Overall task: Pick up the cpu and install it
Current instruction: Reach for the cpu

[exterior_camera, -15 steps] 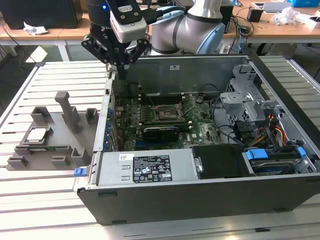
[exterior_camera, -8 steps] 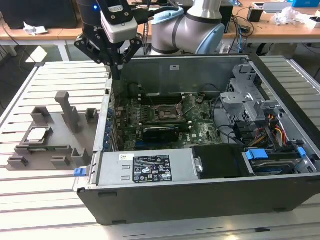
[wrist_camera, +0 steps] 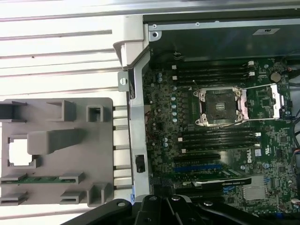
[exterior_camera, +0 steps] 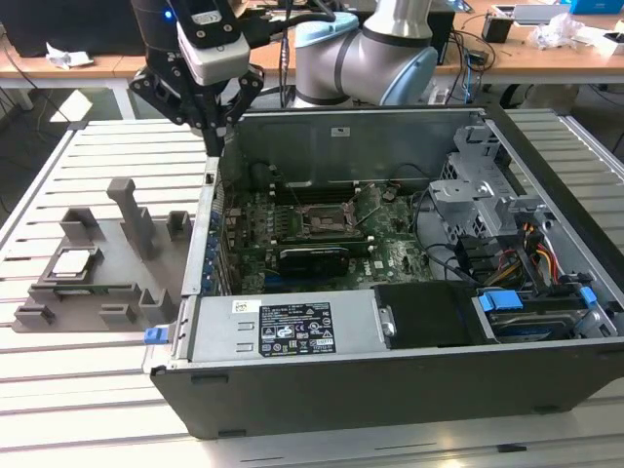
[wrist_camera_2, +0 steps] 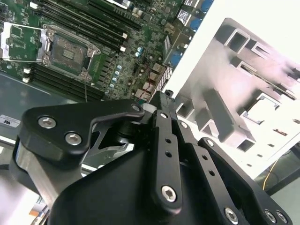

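Jaws: I see them pressed together, empty
Cpu [exterior_camera: 76, 261]: flat in the grey tray [exterior_camera: 97, 292], outside the case [exterior_camera: 390, 390]
Direction: well apart from gripper [exterior_camera: 216, 144], toward exterior view's left

the cpu [exterior_camera: 76, 261] is a flat square chip with a pale silver top. it lies level in a square recess of the grey tray [exterior_camera: 115, 289].

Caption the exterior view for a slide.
Shut gripper hovers over the computer case wall; cpu sits in the grey tray outside.
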